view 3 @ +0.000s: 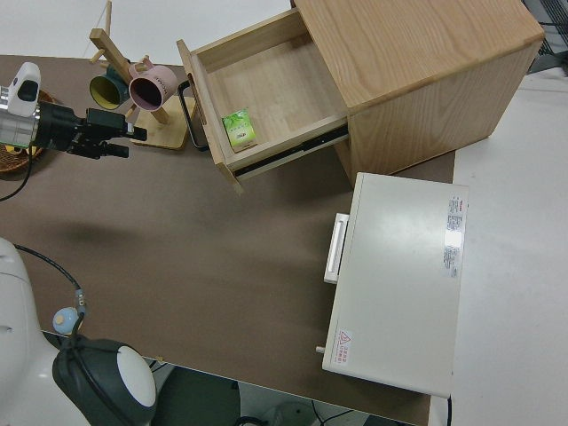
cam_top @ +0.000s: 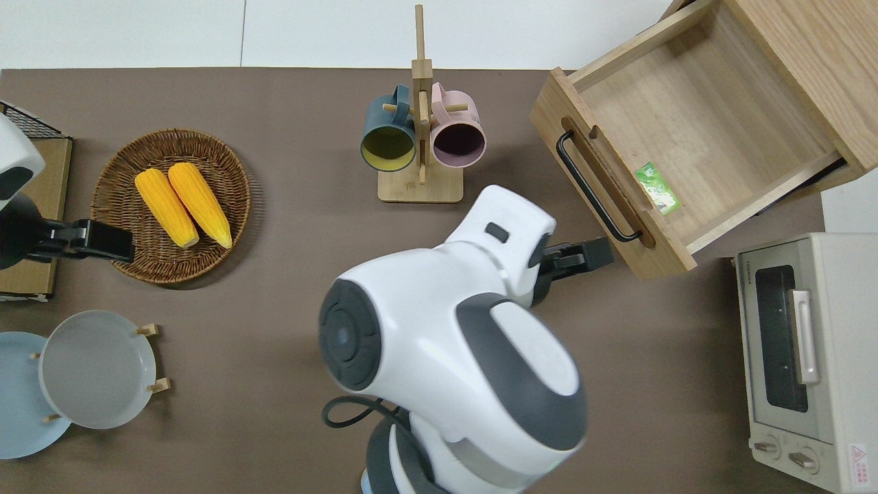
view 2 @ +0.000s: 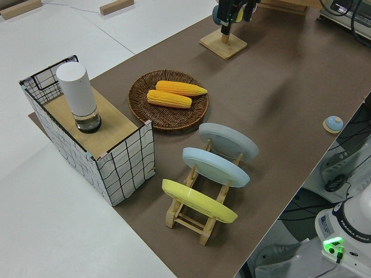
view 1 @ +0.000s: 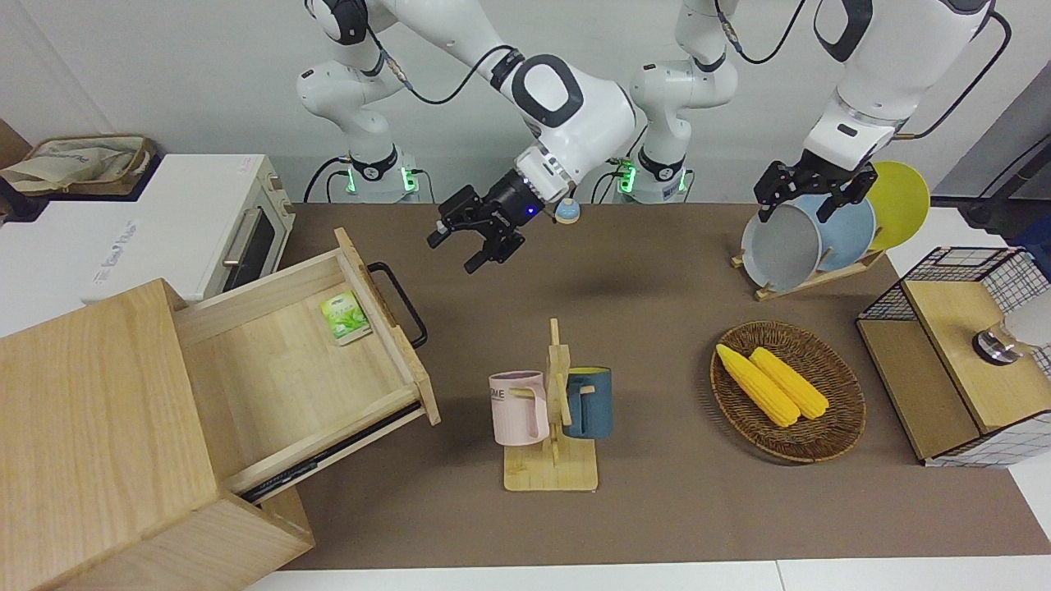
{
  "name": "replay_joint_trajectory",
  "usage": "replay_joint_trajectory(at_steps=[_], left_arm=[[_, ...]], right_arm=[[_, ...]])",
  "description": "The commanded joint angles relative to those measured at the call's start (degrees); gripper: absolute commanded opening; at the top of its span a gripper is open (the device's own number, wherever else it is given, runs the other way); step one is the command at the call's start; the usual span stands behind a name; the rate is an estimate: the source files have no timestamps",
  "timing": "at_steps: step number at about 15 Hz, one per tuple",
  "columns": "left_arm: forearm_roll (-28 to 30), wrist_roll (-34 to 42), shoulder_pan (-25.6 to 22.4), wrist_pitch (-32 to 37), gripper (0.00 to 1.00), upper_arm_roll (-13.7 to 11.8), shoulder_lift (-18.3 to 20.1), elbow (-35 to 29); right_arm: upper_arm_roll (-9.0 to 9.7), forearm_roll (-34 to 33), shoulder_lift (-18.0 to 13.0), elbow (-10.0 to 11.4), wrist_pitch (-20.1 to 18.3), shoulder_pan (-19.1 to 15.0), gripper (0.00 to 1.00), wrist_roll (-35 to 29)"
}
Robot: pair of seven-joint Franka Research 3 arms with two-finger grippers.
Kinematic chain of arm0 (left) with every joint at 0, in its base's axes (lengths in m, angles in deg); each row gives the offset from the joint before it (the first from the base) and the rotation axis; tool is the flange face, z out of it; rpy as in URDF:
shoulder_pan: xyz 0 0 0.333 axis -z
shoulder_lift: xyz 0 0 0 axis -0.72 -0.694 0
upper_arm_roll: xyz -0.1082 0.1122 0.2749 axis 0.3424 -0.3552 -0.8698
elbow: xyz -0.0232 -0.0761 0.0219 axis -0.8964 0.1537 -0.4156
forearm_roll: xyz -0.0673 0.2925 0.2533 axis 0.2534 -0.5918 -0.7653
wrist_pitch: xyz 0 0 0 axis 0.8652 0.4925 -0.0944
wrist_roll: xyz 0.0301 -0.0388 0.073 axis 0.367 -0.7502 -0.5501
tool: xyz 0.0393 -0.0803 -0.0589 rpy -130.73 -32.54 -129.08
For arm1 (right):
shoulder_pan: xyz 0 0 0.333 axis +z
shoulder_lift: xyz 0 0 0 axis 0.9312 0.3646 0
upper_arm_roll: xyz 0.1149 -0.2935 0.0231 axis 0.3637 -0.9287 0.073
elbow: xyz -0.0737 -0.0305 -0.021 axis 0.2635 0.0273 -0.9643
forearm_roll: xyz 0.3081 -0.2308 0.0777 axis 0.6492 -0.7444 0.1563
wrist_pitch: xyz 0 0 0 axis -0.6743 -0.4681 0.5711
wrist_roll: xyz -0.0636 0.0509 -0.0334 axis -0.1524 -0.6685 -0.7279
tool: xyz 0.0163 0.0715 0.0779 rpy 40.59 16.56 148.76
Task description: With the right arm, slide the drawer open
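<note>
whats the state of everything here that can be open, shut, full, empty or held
drawer: pulled open, a green packet inside
black handle: free, nothing gripping it
right gripper: open, empty, raised clear of the handle
left arm: parked
toaster oven: door shut
wicker basket: holds two corn cobs
mugs: hung on the wooden stand

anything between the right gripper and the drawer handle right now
Nothing: in the overhead view only bare brown table shows between the open right gripper and the drawer handle.
</note>
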Motion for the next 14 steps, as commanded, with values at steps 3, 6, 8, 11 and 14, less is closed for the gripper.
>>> replay_joint_trajectory(at_steps=[3,6,8,11,14], left_arm=[[-0.98,0.55,-0.22,1.13,0.99,0.37,-0.65,1.49],[-0.98,0.55,-0.22,1.13,0.99,0.37,-0.65,1.49],[-0.98,0.55,-0.22,1.13,0.99,0.37,-0.65,1.49],[-0.98,0.55,-0.22,1.13,0.99,0.37,-0.65,1.49],[-0.98,0.55,-0.22,1.13,0.99,0.37,-0.65,1.49]], right_arm=[[3.78,15.52,-6.92,1.03,2.87,-14.55,0.985,1.28],[9.67,20.89,-8.15,1.03,3.84,-25.89,0.985,6.63],[11.61,23.18,-8.16,0.42,4.19,-31.09,0.985,10.23],[11.71,29.58,-8.25,0.24,6.73,-37.59,0.985,16.64],[11.62,35.48,-8.07,0.24,7.88,-42.00,0.985,22.19]])
